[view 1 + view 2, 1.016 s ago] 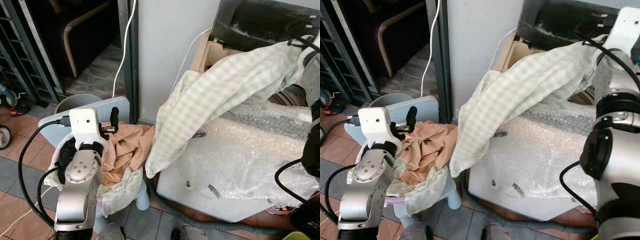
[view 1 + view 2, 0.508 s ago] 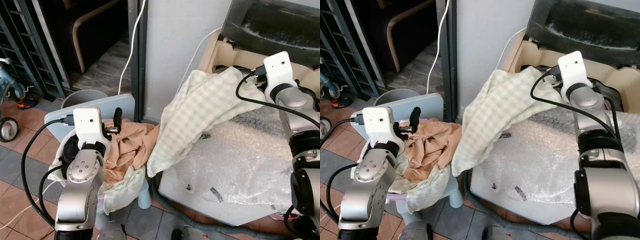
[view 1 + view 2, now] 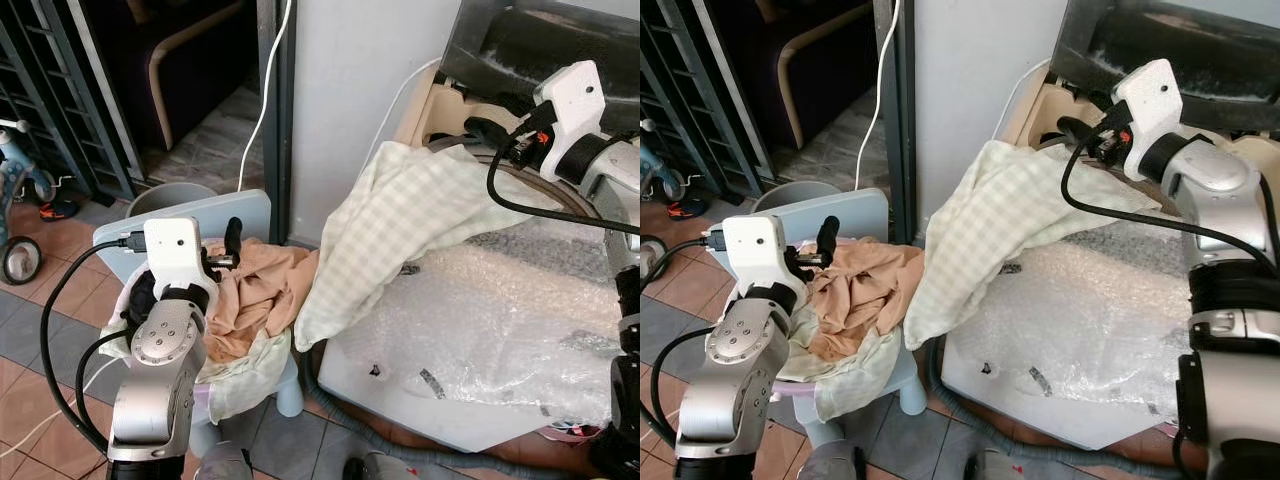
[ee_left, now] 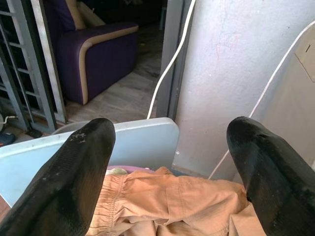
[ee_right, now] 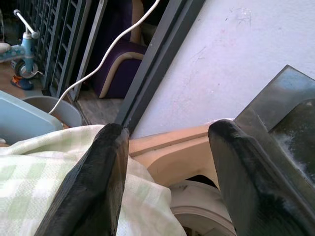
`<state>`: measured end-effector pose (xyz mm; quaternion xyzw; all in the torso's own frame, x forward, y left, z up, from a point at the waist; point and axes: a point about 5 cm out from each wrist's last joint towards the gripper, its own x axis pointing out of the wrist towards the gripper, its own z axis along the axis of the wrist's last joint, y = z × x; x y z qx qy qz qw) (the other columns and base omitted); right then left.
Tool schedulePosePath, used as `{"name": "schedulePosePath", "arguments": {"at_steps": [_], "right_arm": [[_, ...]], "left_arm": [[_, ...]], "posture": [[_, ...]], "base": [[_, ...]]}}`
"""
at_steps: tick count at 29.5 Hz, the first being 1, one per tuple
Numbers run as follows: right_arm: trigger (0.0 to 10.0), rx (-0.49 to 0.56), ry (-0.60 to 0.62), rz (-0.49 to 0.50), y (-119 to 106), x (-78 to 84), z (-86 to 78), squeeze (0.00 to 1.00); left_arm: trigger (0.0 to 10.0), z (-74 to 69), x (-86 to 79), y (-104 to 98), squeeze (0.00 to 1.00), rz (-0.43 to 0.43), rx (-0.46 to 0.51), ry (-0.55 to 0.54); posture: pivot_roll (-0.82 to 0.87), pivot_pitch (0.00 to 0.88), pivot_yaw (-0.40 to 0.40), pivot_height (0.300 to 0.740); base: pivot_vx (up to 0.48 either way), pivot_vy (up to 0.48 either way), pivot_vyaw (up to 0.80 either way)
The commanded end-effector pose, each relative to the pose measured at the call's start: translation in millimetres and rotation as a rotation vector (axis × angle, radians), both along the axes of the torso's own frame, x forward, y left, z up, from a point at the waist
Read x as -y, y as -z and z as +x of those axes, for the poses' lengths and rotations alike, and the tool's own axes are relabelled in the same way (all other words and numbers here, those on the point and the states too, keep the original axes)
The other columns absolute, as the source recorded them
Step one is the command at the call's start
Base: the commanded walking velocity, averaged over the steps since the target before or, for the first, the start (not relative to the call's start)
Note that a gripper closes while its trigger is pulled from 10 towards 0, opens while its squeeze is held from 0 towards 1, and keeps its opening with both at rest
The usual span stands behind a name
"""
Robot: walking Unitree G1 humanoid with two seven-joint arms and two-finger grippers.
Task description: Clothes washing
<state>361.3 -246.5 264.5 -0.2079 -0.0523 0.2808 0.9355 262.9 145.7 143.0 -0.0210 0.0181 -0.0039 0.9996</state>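
Draping from the rim of the top-loading washing machine [image 3: 1040, 105] down over its bubble-wrapped front, a pale green checked cloth [image 3: 990, 225] hangs with its lower corner reaching toward the floor beside a small light-blue chair [image 3: 835, 215]. The right gripper [image 3: 1075, 132] hovers at the machine's opening, just above the upper edge of that cloth; in the right wrist view its two black fingers [image 5: 93, 187] stand spread apart with nothing between them, the checked fabric lying beneath them and the beige rim and drum visible past them. The machine's dark lid [image 3: 1180, 50] is raised behind the right arm. On the blue chair rests a heap of laundry: a tan garment [image 3: 855, 295] on top, and a light yellowish-white cloth [image 3: 845, 375] spilling off the seat's front edge. The left gripper [image 3: 228, 245] is held over the chair, above the tan garment; in the left wrist view its fingers [image 4: 69, 182] are wide apart and empty, with the tan garment's waistband and the chair's backrest between and beyond them. A white cable [image 3: 875, 90] runs down the grey door frame next to the white wall. A grey bucket [image 3: 790, 192] sits behind the chair, and a grey hose [image 3: 1040, 445] curls on the tiled floor at the machine's base.
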Motion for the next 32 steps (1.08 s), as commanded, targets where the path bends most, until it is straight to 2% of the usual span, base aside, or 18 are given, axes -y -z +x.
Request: {"name": "schedulePosePath", "arguments": {"at_steps": [1,2,3,6,7,10,13,14,15,16,17,19,20,21,22,26,29,32], "right_arm": [[10.0,0.022,-0.045,-0.011,-9.0,-4.9,-3.1,0.33],[10.0,0.007,-0.064,-0.050,0.6,-14.4,-1.6,0.00],[10.0,0.007,-0.064,-0.050,0.6,-14.4,-1.6,0.00],[10.0,-0.044,-0.117,-0.148,30.4,-39.1,-0.7,0.00],[10.0,-0.044,-0.117,-0.148,30.4,-39.1,-0.7,0.00],[10.0,-0.084,-0.182,-0.173,58.7,-71.6,-2.3,0.00],[10.0,-0.087,-0.182,-0.203,67.7,-80.8,-2.0,0.00],[10.0,-0.090,-0.147,-0.250,77.3,-86.7,0.3,0.00],[10.0,-0.090,-0.147,-0.250,77.3,-86.7,0.3,0.00],[10.0,-0.093,-0.106,-0.310,86.5,-89.3,2.3,0.00],[2.7,-0.108,-0.074,-0.370,96.1,-89.1,2.6,0.00],[2.7,-0.119,-0.057,-0.407,101.9,-88.3,2.4,0.00],[0.0,-0.134,-0.038,-0.439,106.2,-85.1,2.3,0.00],[0.0,-0.138,-0.030,-0.482,109.0,-81.5,1.5,0.00],[0.0,-0.148,-0.021,-0.561,111.9,-71.3,-0.4,0.00],[0.0,-0.152,-0.019,-0.607,112.7,-65.9,-1.6,0.00],[0.0,-0.152,0.027,-0.674,111.9,-50.4,0.6,0.00],[0.0,-0.146,0.071,-0.663,107.4,-43.5,3.2,0.00]], "left_arm": [[10.0,0.6,1.7,-2.9,0.00,-0.004,0.009,0.008],[10.0,0.8,2.7,-2.7,0.00,-0.007,0.007,0.012],[10.0,0.8,2.7,-2.7,0.00,-0.007,0.007,0.012],[10.0,1.1,4.4,-2.7,0.00,-0.011,0.007,0.017],[10.0,1.1,4.4,-2.7,0.00,-0.011,0.007,0.017],[10.0,0.6,4.2,-2.5,0.00,-0.011,0.005,0.015],[10.0,0.4,4.2,-2.6,0.00,-0.011,0.005,0.014],[10.0,0.3,4.2,-2.6,0.00,-0.011,0.005,0.015],[10.0,0.3,4.2,-2.6,0.00,-0.011,0.005,0.015],[10.0,0.3,4.2,-2.7,0.00,-0.011,0.005,0.015],[10.0,0.1,4.0,-2.9,0.00,-0.011,0.005,0.014],[10.0,0.0,3.8,-3.0,0.00,-0.011,0.006,0.014],[10.0,0.0,3.5,-3.1,0.00,-0.011,0.006,0.012],[10.0,-0.1,3.3,-3.2,0.00,-0.011,0.005,0.011],[10.0,-0.2,3.1,-3.0,0.00,-0.012,0.003,0.010],[10.0,-0.2,3.1,-2.7,0.00,-0.013,0.001,0.010],[10.0,1.8,4.7,-3.0,0.00,-0.013,0.003,0.022],[10.0,2.7,5.2,-4.2,0.00,-0.012,0.007,0.026]], "posture": [[0.06,0.036,-0.050,0.740],[0.06,0.036,-0.050,0.740],[0.06,0.036,-0.050,0.740],[0.07,0.039,-0.051,0.740],[0.07,0.039,-0.051,0.740],[0.07,0.041,-0.051,0.740],[0.07,0.041,-0.051,0.740],[0.07,0.041,-0.054,0.740],[0.07,0.041,-0.054,0.740],[0.07,0.041,-0.054,0.740],[0.08,0.043,-0.058,0.740],[0.08,0.043,-0.058,0.740],[0.08,0.046,-0.057,0.740],[0.08,0.046,-0.057,0.740],[0.08,0.047,-0.056,0.740],[0.08,0.047,-0.056,0.740],[0.07,0.048,-0.046,0.740],[0.07,0.064,-0.039,0.740]], "base": [[0.000,0.000,0.00],[0.000,0.000,0.00],[0.000,0.000,0.00],[0.000,0.000,0.00],[0.000,0.000,0.00],[0.000,0.000,0.00],[0.000,0.000,0.00],[0.000,0.000,0.00],[0.000,0.000,0.00],[0.000,0.000,0.00],[0.000,0.000,0.00],[0.000,0.000,0.00],[0.000,0.000,0.00],[0.000,0.000,0.00],[0.000,0.000,0.00],[0.000,0.000,0.00],[0.000,0.000,0.00],[0.000,0.000,0.00]]}}
